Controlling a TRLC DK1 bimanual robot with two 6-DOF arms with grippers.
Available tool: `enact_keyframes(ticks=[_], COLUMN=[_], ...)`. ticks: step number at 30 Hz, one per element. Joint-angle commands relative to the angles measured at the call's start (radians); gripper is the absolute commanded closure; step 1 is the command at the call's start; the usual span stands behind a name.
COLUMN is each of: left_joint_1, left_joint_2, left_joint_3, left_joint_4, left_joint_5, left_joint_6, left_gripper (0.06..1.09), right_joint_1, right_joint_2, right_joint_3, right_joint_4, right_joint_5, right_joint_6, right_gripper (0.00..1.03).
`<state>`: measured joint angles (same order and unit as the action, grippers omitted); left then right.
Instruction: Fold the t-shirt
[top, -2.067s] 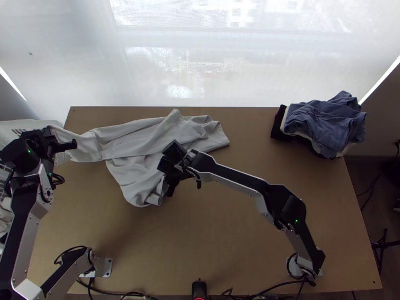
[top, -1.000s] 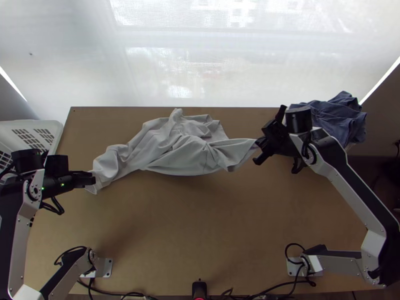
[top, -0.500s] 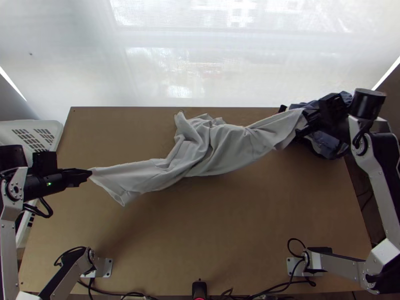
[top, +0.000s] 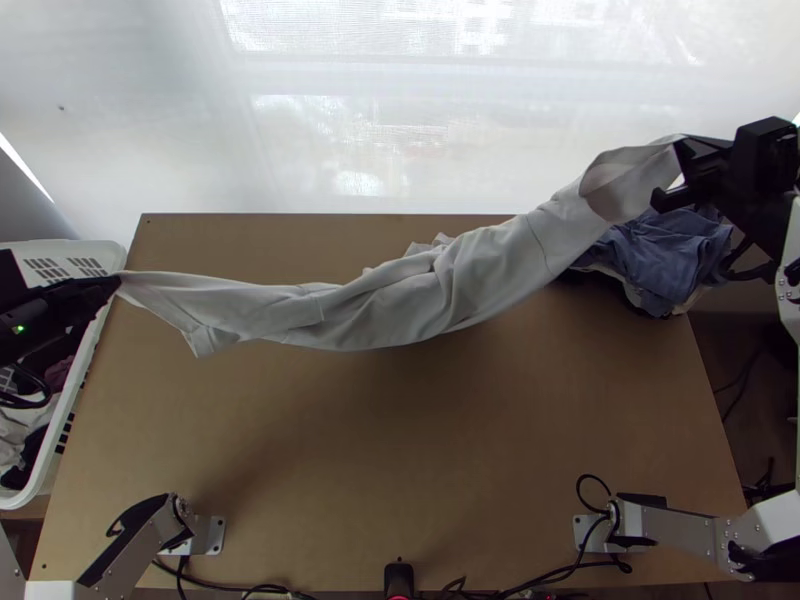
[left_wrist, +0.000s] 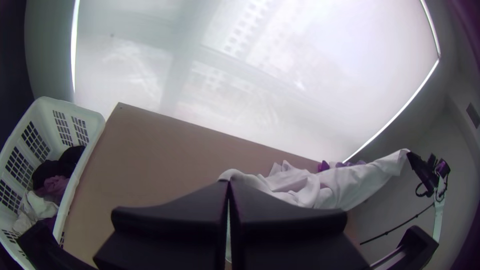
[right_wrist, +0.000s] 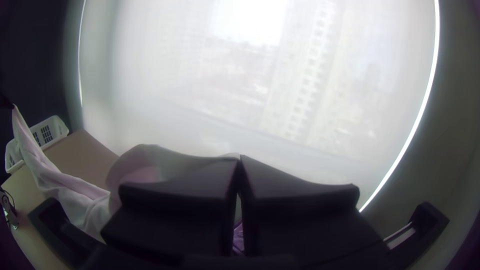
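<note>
A bright blind (top: 400, 120) backs the wooden desk (top: 400, 450). Above it hangs the pale t-shirt (top: 400, 305), bunched lengthwise — left tool (left_wrist: 229, 181) and right tool (right_wrist: 239, 156) each pinched shut on an end. Overpulling could slip the cloth free.

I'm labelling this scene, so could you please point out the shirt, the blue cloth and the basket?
Shirt (top: 400, 308): top view, on the middle of its stretched length.
Blue cloth (top: 662, 252): top view, on its bunched middle.
Basket (left_wrist: 97, 120): left wrist view, on its rim near a corner.
</note>
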<state>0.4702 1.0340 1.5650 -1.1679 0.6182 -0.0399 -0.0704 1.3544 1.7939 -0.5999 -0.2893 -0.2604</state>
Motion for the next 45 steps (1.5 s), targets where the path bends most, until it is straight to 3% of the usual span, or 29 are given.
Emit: enact_keyframes(ticks=[1,5,13,24,25,30,31,38,45], left_joint_1=[0.099,0.09,0.07,0.125,0.119,0.088,0.084,0.051,0.012], left_joint_2=[0.024,0.083,0.103,0.092,0.092,0.066,0.063,0.021,0.029], left_joint_3=[0.07,-0.091,-0.336,-0.507,-0.523,-0.583,-0.592,-0.634,-0.614], left_joint_4=[0.045,0.143,0.402,0.501,0.504,0.516,0.516,0.519,0.545], left_joint_5=[0.008,0.0,-0.126,-0.178,-0.178,-0.181,-0.181,-0.181,-0.181], left_joint_6=[-0.084,-0.087,-0.175,-0.143,-0.141,-0.141,-0.141,-0.141,-0.146], left_gripper=[1.05,1.05,1.05,1.05,1.05,1.05,1.05,1.05,1.05], right_joint_1=[-0.017,0.029,0.149,0.307,0.313,0.351,0.354,0.42,0.705], right_joint_2=[0.035,0.114,0.305,0.669,0.695,0.707,0.689,0.379,0.193], right_joint_3=[0.102,0.085,0.013,0.188,0.191,0.151,0.136,-0.13,-0.47], right_joint_4=[0.002,0.017,0.107,0.101,0.1,0.063,0.051,0.035,0.023], right_joint_5=[-0.004,-0.002,0.004,0.056,0.056,0.056,0.056,0.056,0.075], right_joint_6=[0.052,0.101,0.135,0.13,0.13,0.132,0.13,0.075,-0.054], right_gripper=[1.0,1.0,1.0,1.0,0.96,0.11,0.04,0.04,0.06])
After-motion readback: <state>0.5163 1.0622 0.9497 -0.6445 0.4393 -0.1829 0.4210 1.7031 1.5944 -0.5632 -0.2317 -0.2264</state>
